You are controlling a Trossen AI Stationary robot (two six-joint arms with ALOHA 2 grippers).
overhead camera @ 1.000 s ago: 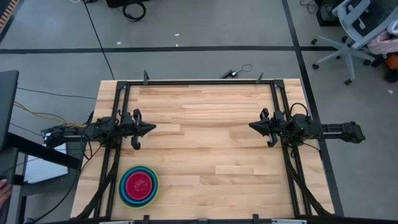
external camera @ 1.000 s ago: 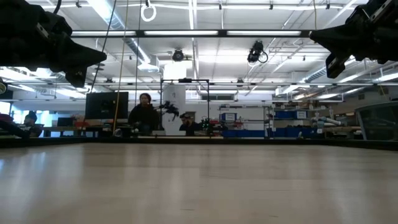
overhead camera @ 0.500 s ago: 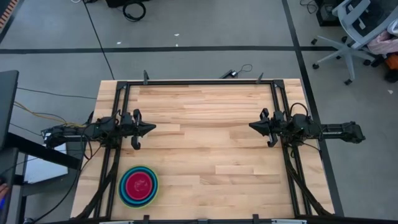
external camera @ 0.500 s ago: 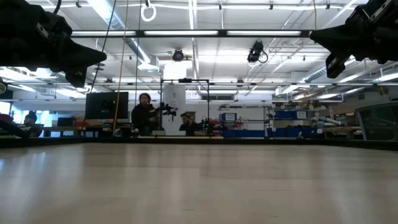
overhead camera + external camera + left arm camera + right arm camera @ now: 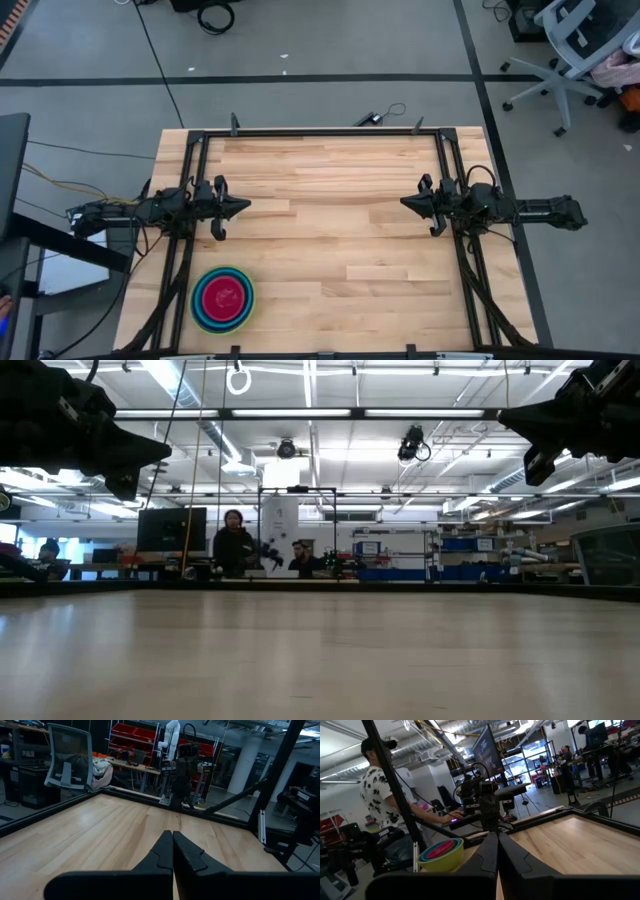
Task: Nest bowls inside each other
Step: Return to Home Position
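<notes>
The bowls (image 5: 223,298) stand as one nested stack near the table's near left corner: a lime-green outer bowl, blue rims inside it and a pink-red bowl in the middle. In the right wrist view the stack (image 5: 441,854) rests on its base on the table. My left gripper (image 5: 247,206) hovers shut above the table's left side, pointing level toward the right. My right gripper (image 5: 404,201) hovers shut above the right side, pointing toward the left. Both are far from the bowls and hold nothing.
A black metal frame (image 5: 330,132) runs along the table's edges. Bare wooden tabletop (image 5: 330,220) lies between the two grippers. A person in a patterned shirt (image 5: 380,790) stands beyond the table's left side. An office chair (image 5: 575,50) stands on the floor at the far right.
</notes>
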